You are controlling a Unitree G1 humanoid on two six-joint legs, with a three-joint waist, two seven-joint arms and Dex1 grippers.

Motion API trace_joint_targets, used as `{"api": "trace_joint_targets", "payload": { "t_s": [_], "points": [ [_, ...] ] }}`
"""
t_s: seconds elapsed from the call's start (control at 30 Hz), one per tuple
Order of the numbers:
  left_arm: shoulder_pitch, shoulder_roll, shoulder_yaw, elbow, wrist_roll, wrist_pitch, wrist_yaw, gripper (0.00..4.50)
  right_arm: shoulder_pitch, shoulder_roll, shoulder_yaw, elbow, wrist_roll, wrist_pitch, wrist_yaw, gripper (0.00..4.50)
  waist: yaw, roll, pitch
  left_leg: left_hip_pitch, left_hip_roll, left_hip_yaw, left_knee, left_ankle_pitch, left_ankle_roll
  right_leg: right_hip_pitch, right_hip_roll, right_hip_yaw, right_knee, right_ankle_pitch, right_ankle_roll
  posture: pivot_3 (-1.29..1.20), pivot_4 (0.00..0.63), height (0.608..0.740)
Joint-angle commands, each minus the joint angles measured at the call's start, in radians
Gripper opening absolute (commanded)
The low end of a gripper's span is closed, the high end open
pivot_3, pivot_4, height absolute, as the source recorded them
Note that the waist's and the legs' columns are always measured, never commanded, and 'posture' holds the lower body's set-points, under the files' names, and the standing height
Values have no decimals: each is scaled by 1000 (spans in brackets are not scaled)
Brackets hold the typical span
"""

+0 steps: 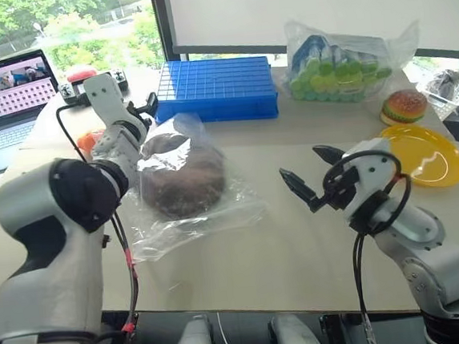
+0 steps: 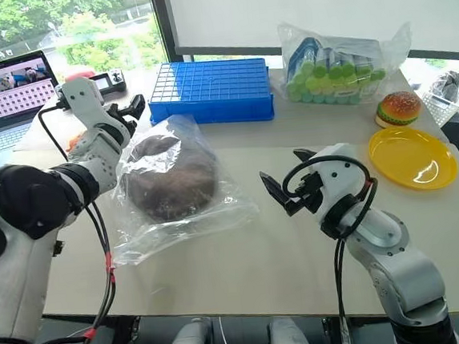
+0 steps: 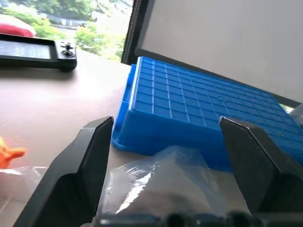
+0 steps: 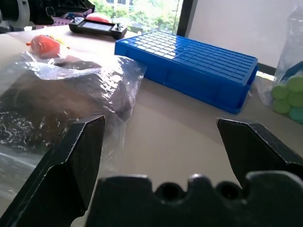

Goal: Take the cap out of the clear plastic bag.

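Cap (image 2: 170,177) sealed in the clear plastic bag (image 2: 180,208), mid-surface (image 2: 246,267).
My left claw (image 1: 145,108) gapes wide at the bag's far edge; my right claw (image 2: 282,179) hovers wide over bare room beside it.

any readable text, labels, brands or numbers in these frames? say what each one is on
None can be read.
Laptop screen: rows of thumbnails, too small to read.
Handheld controller: screen lit, nothing legible.
Puffy clear bag of green and blue items: no legible print.
Blue crate, cap, yellow plate: no visible markings.
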Motion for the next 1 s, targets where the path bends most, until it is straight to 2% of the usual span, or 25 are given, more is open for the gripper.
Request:
{"api": "trace_joint_targets", "payload": {
  "t_s": [0.03, 0.13, 0.27, 0.4, 0.47, 0.57, 0.63, 0.7, 0.77, 0.93, 1.0],
  "points": [
    [150, -58, -37, -365, -34, 190, 212, 3861, -59, 22, 24, 87, -83, -84, -13, 4500, -6, 0, 0, 0, 0, 0, 1, 0, 0, 0, 0, 0, 1, 0, 0, 0, 150, 729],
    [219, -87, -57, -551, -40, 328, 246, 3861, -103, 44, 50, 213, -150, -150, -15, 4500, -8, 0, 0, -1, 1, 0, 1, 1, 0, -1, 1, 0, 1, 2, -4, 0, 150, 729],
    [245, -107, -65, -642, -57, 401, 248, 3861, -122, 63, 65, 302, -205, -223, -1, 4500, 2, -1, 0, -1, 0, -1, 0, 1, -1, -2, 1, 0, 0, 2, -4, 0, 150, 729],
    [253, -139, -80, -775, -108, 345, 19, 3861, -118, 88, 78, 330, -243, -269, -4, 4500, 9, -1, 0, -2, -1, -1, 0, 2, -1, -1, 0, 0, -1, 2, -4, 0, 150, 729],
    [290, -150, -107, -881, -140, 378, -138, 3861, -114, 101, 78, 326, -249, -275, -2, 4500, 8, -1, 0, -2, -1, -1, 0, 2, -1, -1, 0, 0, -1, 2, -4, 0, 150, 729],
    [506, -110, -209, -1376, -294, 658, -453, 3861, -110, 116, 72, 305, -243, -273, 6, 4500, -7, 0, 0, -1, 0, -1, -1, 2, -2, -1, 0, 0, -1, 2, -4, 0, 150, 729],
    [646, -27, -243, -1664, -423, 848, -593, 3861, -107, 118, 63, 288, -235, -267, 15, 4500, -26, 0, 0, 0, 1, 0, -2, 3, -2, -1, 1, 2, -1, 2, -4, 0, 150, 729],
    [792, 125, -242, -1918, -591, 1056, -760, 3861, -102, 114, 47, 267, -214, -259, 34, 4500, -46, 0, 0, 0, 2, 0, -3, 3, -3, -2, 2, 2, -1, 2, -5, 0, 150, 729],
    [889, 252, -229, -2053, -694, 1178, -870, 3861, -98, 107, 35, 253, -200, -252, 52, 4500, -59, 0, 0, 0, 4, 0, -5, 3, -3, -2, 3, 2, 0, 2, -6, 0, 150, 729],
    [1064, 480, -223, -2223, -785, 1289, -1035, 3861, -103, 77, 21, 254, -188, -244, 103, 4500, -39, 2, 1, 5, 3, -2, -3, 3, -3, 4, 3, 1, -1, 2, -8, 0, 150, 729],
    [1163, 559, -286, -2290, -688, 1207, -1089, 3861, -114, 61, 9, 267, -184, -247, 122, 4500, -27, 2, 1, 14, 3, -1, -3, 3, -3, 14, 3, 1, -3, 1, -9, 0, 150, 729]
  ]
}}
